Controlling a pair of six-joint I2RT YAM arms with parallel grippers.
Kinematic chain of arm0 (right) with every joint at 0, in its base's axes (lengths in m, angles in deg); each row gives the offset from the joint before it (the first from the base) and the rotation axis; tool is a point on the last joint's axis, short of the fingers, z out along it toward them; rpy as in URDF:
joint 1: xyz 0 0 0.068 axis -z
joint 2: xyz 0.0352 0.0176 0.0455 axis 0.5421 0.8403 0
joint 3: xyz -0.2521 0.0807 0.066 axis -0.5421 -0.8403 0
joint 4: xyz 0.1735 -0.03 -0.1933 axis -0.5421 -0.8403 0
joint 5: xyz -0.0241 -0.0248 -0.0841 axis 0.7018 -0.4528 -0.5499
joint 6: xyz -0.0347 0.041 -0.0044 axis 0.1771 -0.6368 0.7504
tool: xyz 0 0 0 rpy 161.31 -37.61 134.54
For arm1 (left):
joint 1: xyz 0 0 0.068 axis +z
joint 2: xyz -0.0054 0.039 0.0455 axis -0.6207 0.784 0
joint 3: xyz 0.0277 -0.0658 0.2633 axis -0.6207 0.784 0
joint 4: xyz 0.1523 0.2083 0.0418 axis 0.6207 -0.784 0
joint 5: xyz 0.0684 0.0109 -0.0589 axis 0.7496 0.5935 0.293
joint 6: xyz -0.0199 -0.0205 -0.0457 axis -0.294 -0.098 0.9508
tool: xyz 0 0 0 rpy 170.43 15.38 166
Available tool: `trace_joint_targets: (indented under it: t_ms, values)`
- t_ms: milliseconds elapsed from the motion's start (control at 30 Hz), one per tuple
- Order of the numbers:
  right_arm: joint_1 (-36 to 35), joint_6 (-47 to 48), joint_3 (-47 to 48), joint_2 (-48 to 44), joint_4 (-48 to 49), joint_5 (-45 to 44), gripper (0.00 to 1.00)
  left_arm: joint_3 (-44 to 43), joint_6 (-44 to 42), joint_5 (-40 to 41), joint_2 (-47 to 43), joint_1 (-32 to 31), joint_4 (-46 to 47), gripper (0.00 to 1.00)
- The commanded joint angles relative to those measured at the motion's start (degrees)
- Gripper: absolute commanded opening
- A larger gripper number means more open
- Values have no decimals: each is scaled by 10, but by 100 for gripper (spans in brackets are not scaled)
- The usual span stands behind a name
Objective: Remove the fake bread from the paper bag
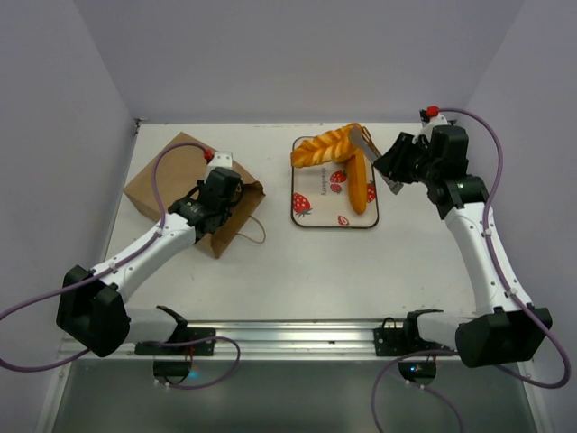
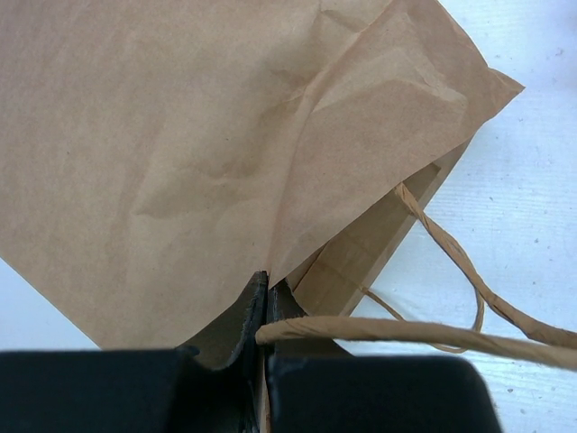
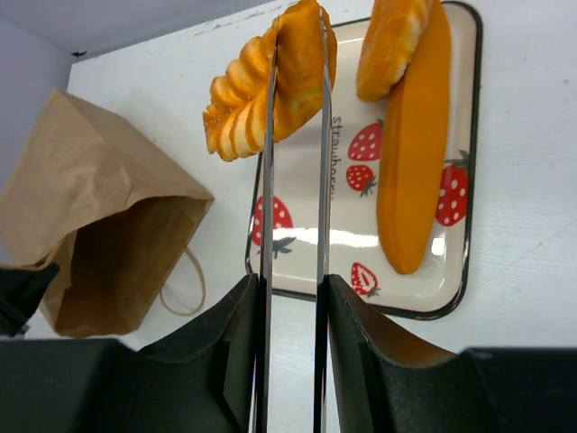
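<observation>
Near paper bag (image 1: 158, 185), strawberry-print tray (image 1: 317, 219); tongs (image 3: 267, 234) above

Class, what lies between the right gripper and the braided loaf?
Metal tongs: the right gripper is shut on them, their tips flanking the braided loaf; the right wrist view shows it.

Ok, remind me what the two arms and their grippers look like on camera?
Both match: the left arm and right arm have white tube links between chunky black joints and black bases. A purple cable loops along each, and a small red cap sits near each wrist. The left gripper and right gripper have black, wedge-shaped fingers.
</observation>
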Motion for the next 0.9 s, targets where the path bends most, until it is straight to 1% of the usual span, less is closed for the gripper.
trace_joint_targets:
  t_ms: [0,133,500,567,833,867]
  values:
    - [3,23,46,11,16,-53,25,-15,6,-8,-17,5,-4,0]
    - [2,29,60,33,15,-63,25,-15,5,-10,-18,6,-2,0]
    - [-3,18,74,70,50,-89,24,-14,3,-13,-18,6,-1,0]
    - [-10,17,67,64,58,-119,24,-14,3,-15,-19,6,-1,0]
    - [-39,-14,8,43,103,-154,24,-13,3,-19,-17,6,0,0]
    - [-43,-19,2,36,111,-173,24,-14,3,-19,-17,5,0,0]
